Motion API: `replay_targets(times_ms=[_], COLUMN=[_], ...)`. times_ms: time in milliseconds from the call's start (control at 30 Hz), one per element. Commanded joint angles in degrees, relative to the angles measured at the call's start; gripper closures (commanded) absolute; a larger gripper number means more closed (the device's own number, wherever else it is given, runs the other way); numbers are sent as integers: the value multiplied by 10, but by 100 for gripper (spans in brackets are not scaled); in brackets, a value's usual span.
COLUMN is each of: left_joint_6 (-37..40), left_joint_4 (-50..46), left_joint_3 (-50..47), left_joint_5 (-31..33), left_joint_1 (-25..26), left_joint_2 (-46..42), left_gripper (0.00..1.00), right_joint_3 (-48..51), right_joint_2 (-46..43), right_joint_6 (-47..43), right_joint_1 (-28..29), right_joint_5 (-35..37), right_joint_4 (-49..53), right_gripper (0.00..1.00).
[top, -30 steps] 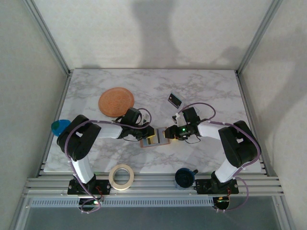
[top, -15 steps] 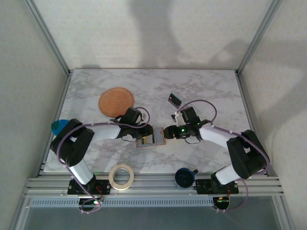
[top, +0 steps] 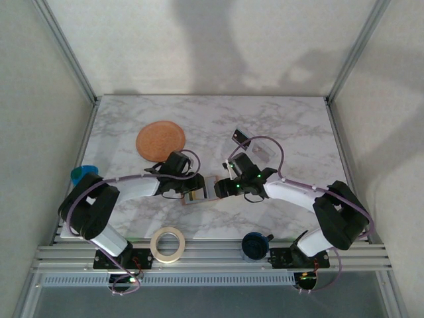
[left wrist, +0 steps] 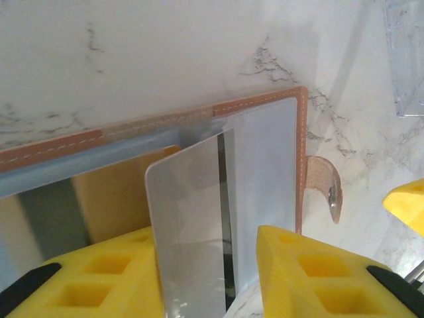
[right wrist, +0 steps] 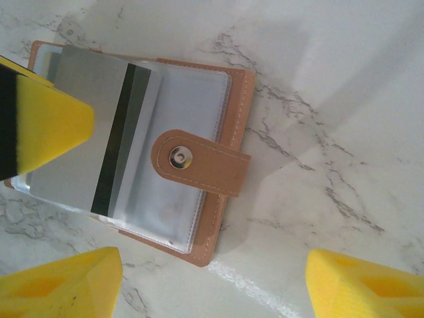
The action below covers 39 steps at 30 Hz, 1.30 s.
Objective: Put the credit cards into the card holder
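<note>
The tan-pink card holder lies open on the marble, its clear sleeves up and its snap tab sticking up. A silver-white credit card with a black stripe sits partly in a sleeve. It stands between my left gripper's yellow fingers, against the left one with a gap to the right one, so that gripper is open. My right gripper hangs wide open over the holder's near corner, holding nothing. A dark credit card lies farther back.
A pale see-through rectangle lies beside the dark card. A round orange-brown disc sits at back left. A tape roll and a dark blue cup stand at the front edge, and a blue item at the left edge.
My left gripper has opened off the silver card, leaving it in the sleeve. The right gripper has opened wider and slid left over the holder, which has shifted slightly left.
</note>
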State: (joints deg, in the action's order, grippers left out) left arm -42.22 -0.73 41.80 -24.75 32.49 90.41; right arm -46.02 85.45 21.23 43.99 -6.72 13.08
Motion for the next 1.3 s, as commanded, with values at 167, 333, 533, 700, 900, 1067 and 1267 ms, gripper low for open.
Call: replay_targets(times_ms=[167, 333, 533, 700, 900, 1067, 1267], left_joint_6=[-9, 8, 6, 4, 13, 16, 20], left_joint_4=[-1, -36, -26, -2, 22, 28, 28], left_joint_3=[-14, 0, -37, -69, -85, -90, -87], left_joint_5=[23, 53, 48, 35, 17, 12, 0], left_joint_1=[-13, -14, -34, -52, -59, -60, -63], left_joint_2=[-17, -29, -48, -54, -26, -17, -11], left_gripper=[62, 72, 88, 96, 97, 97, 98], right_joint_3=[-16, -15, -32, -80, -117, -151, -150], right_joint_2=[-5, -21, 13, 68, 119, 148, 181], right_joint_6=[5, 2, 9, 20, 17, 19, 33], right_joint_1=[5, 10, 42, 82, 93, 114, 122], right_joint_5=[37, 53, 71, 130, 137, 146, 185], right_joint_4=[12, 32, 26, 35, 28, 31, -8], right_gripper=[26, 26, 1, 1, 1, 1, 1])
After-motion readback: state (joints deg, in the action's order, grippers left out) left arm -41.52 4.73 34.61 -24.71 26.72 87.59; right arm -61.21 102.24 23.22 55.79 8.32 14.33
